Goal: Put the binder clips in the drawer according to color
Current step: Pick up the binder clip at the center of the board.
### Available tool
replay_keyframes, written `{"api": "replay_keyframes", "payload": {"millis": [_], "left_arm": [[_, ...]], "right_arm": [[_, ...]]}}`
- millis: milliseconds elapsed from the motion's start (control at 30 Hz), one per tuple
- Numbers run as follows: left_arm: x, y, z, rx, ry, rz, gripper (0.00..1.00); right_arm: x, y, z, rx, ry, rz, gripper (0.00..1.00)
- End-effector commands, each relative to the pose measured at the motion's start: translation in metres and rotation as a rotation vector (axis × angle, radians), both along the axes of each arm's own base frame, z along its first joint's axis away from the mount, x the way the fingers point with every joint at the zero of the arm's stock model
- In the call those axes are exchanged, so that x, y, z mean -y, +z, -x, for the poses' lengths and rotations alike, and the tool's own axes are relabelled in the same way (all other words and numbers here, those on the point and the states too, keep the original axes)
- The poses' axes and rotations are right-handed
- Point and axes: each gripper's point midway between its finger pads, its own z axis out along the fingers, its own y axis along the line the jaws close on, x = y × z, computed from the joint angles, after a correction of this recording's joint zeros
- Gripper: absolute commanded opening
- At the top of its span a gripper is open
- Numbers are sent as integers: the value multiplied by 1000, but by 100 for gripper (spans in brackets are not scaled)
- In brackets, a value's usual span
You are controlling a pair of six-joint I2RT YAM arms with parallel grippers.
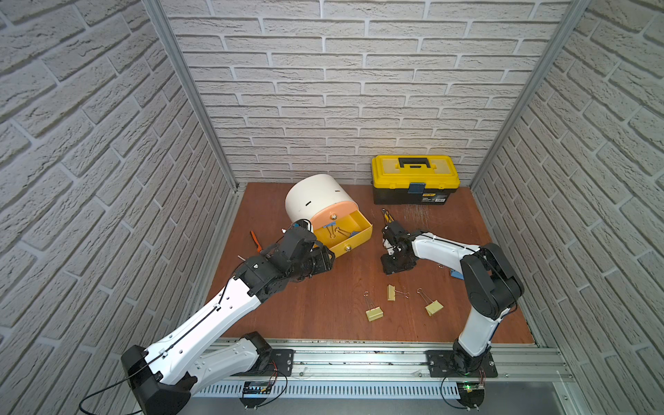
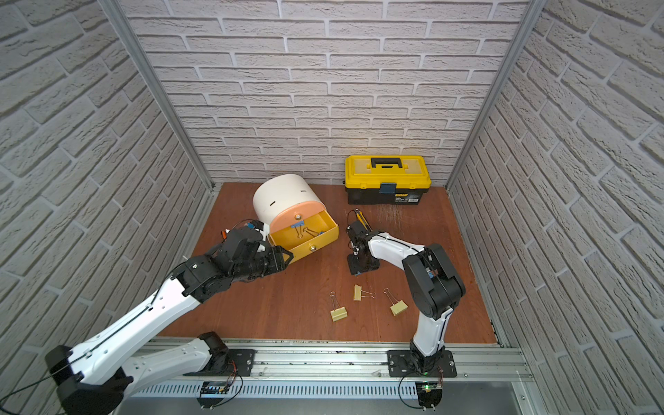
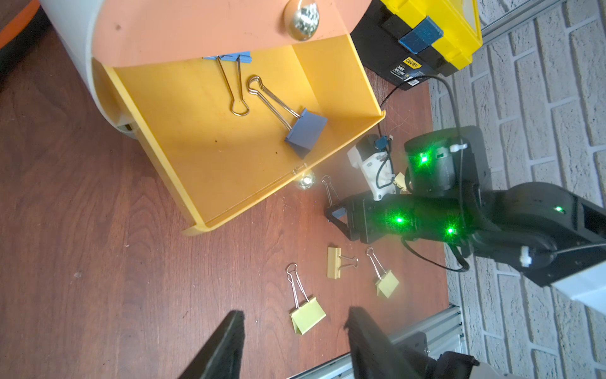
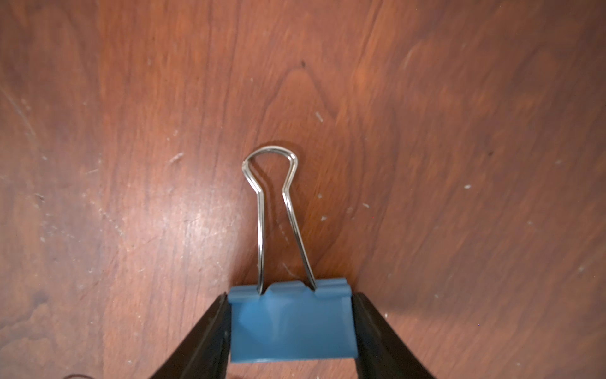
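Bench (image 1: 323, 316) is brown wood. The cabinet (image 1: 316, 196) sits far left of centre, standing upright, with its yellow drawer (image 1: 361, 235) pulled out toward the near right; the peach drawer (image 1: 332, 217) above it is shut. The toolbox (image 1: 415, 179) stands at the far wall, not part of the task.

Left arm reaches in from the near left. The left gripper (image 3: 295, 344) hovers just near-left of the open drawer, jaws apart and empty, pointed toward the loose clips.

Right arm comes in from the near right. The right gripper (image 4: 292, 328) points down at the bench, just right of the drawer. Its jaws are clamped on the two short ends of a blue clip (image 4: 292, 325), so the grip runs along the body's long axis. The wire handle (image 4: 272, 213) sticks straight out ahead of the jaws, low over the wood; whether the clip is lifted yet I cannot tell.

The key relation: the open drawer lies left and slightly far of the held clip, and the right arm is the one holding it, so likely a short carry left over the drawer's side wall.

Two blue clips (image 3: 305, 131) already lie in the yellow drawer. Three pale yellow clips (image 1: 373, 314) lie near centre, well apart from the drawer, between the arms. Another blue piece (image 1: 456, 275) peeks out behind the right arm, mostly hidden.
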Motion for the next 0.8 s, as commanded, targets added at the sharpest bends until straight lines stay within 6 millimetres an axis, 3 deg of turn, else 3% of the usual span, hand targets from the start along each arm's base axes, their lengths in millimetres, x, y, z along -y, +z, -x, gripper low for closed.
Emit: {"api": "replay_keyframes", "payload": {"millis": [0,200,400,600,767], "left_arm": [[-1,3,-5,16,13,4,56],[-4,6,-4,24,19,-1,56],[-8,11,-5,37,25,-7,56],[-16,18,-12,43,43,4,56],[-24,29,-22,53,52,10,56]], "right_arm": [[5,0,5,4,-22,29,55],[9,9,7,23,-43,33,47],[12,33,7,67,-53,25,44],[14,72,-1,141,-59,11,42],[10,117,-14,223,-55,-22,41]]}}
